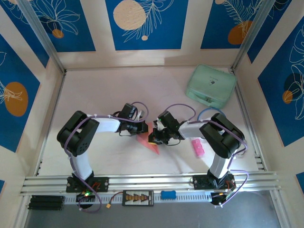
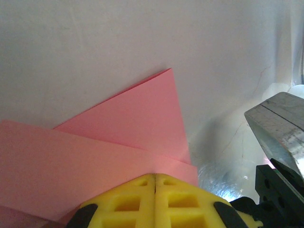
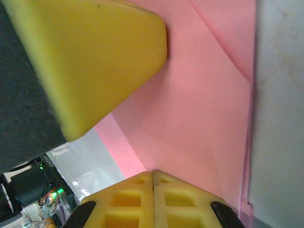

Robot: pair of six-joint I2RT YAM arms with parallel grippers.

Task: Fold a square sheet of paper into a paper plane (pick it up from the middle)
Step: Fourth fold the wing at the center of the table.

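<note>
1. Right now the folded pink paper [image 1: 148, 142] lies on the table [image 1: 104, 95], centre near, between both arms
2. Left gripper [image 2: 155, 176] is closed, tips over the paper's left part
3. Right gripper [image 3: 153, 172] is closed too, over its right part

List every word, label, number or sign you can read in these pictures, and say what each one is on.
No text here can be read.
On the mint-green case: small dark marks on the lid, too small to read.
On the black board: a row of orange marks, too small to read.
On the folded pink paper: no print at all.
</note>
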